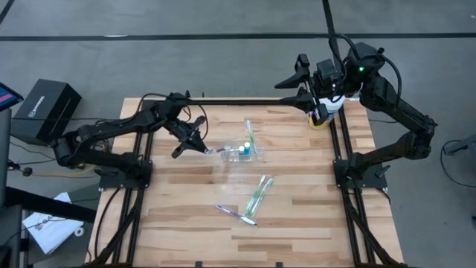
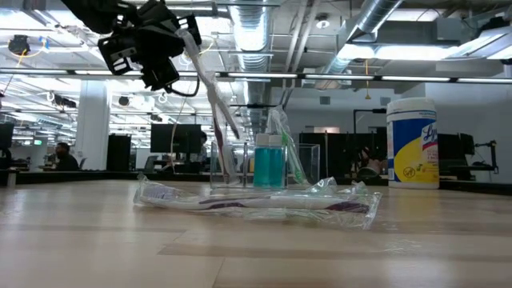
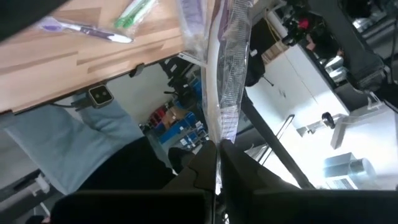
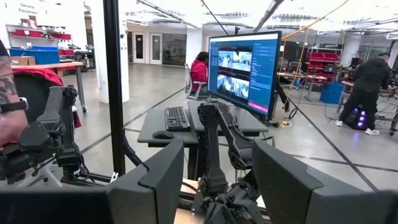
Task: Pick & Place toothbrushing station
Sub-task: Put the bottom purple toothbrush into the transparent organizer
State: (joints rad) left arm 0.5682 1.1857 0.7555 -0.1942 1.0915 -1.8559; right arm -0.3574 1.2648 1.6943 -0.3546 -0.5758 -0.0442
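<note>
I am holding the left pincer [image 1: 195,135] clamped on a wrapped purple-white toothbrush [image 3: 225,74], lifted just beside the clear cup [image 1: 245,152], on the side toward the left arm. In the low view the brush [image 2: 210,96] is slanting down toward the cup [image 2: 264,164], its tip in sight at the cup's edge. Two blue tubes [image 2: 270,162] and a green toothbrush [image 1: 250,132] are standing in the cup. Nearer the worktop's [image 1: 297,216] front edge than the cup, green brushes [image 1: 259,193] and another purple-white brush [image 1: 236,214] are lying flat. The right pincer [image 1: 292,87] is waiting with its jaws partly open at the back right corner, partly covering the wipes canister [image 1: 329,112].
</note>
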